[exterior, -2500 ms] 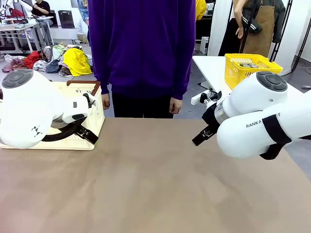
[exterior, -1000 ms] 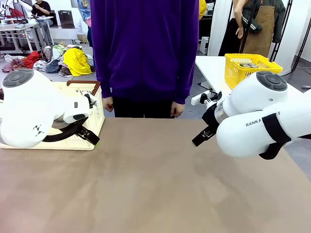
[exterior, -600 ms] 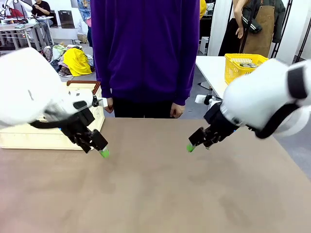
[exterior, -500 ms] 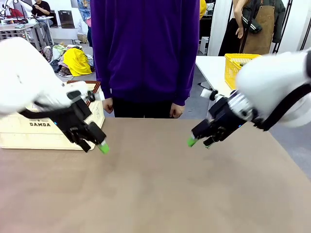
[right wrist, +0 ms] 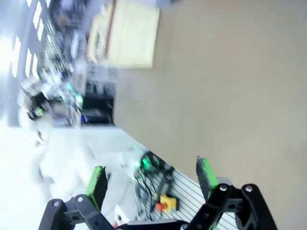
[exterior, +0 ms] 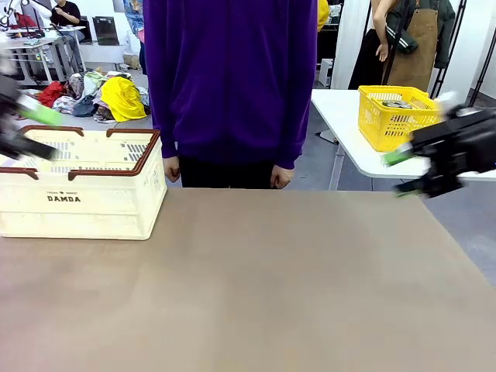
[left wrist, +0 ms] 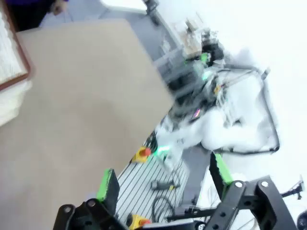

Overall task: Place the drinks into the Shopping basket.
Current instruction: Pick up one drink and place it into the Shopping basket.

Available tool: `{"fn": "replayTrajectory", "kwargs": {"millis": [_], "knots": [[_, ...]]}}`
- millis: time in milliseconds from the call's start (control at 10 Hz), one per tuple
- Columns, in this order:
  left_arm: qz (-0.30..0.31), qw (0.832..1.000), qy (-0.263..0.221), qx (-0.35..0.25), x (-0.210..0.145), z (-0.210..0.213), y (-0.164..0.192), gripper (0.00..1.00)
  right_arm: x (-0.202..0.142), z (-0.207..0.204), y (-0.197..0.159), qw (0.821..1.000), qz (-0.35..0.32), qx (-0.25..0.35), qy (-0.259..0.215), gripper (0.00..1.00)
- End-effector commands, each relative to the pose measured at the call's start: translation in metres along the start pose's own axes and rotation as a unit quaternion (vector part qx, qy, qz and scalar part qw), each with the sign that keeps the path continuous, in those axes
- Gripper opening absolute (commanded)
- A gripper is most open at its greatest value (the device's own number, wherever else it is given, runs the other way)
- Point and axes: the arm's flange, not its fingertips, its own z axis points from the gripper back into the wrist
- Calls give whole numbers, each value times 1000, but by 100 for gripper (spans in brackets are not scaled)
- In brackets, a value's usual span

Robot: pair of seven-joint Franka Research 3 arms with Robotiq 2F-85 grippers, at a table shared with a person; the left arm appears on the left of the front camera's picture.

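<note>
Jaws of the left gripper (left wrist: 162, 177) and of the right gripper (right wrist: 152, 178) stand wide apart, with nothing between the green pads. Both grippers hang high at opposite sides of the brown table (exterior: 248, 294). The Shopping basket (exterior: 77, 203) sits on its far left corner, near the person (exterior: 229, 77).
</note>
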Motion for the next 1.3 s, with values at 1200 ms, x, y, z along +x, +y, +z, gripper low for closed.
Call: {"fn": "replayTrajectory", "kwargs": {"millis": [1200], "knots": [[156, 962, -209, -85, -87, 136, 156, 100, -93, 196, -95, 955, -149, 59, -249, 100]]}}
